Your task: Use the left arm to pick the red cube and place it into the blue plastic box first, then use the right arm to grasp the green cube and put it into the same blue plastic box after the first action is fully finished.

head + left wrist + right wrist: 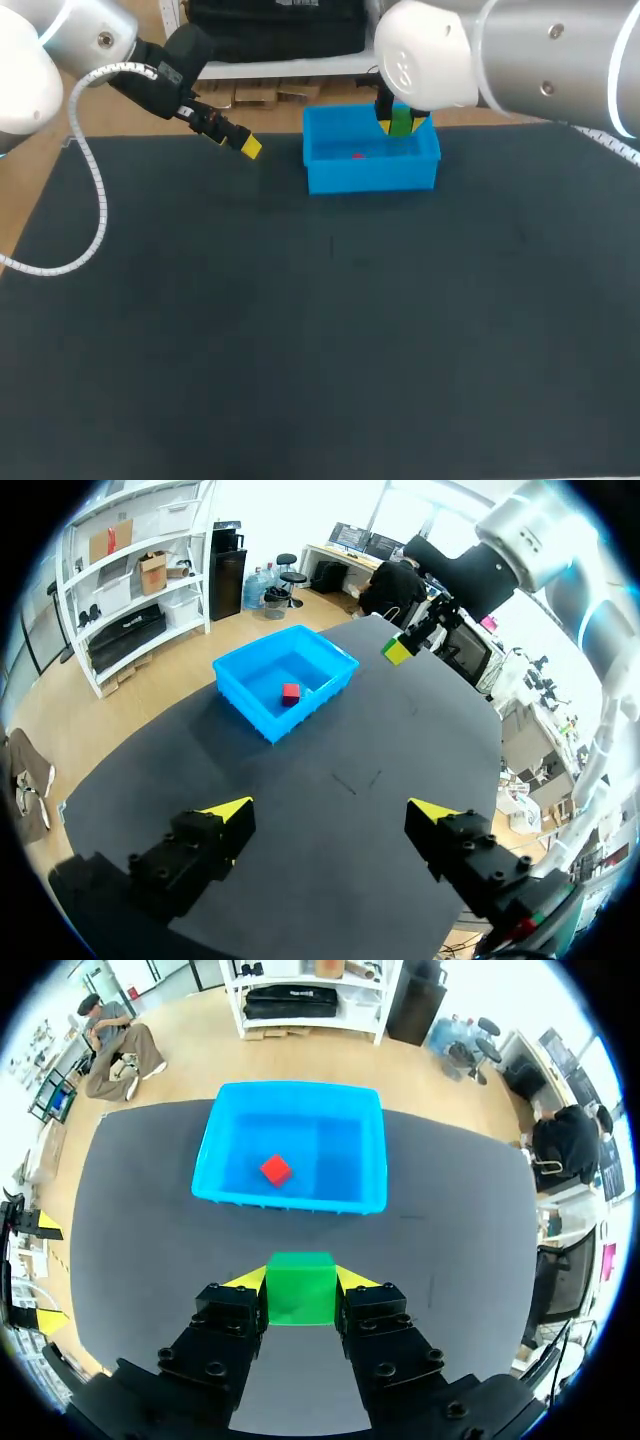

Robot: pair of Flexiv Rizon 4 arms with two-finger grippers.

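Green cube (pixel 300 1290) held squarely, level, in clamped right gripper (pixel 302 1280); left gripper (pixel 330 811) released.

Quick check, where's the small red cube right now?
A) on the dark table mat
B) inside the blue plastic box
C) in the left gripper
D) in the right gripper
B: the small red cube lies on the floor of the blue plastic box; the right gripper is shut on the green cube, and the left gripper is open with nothing between its fingers.
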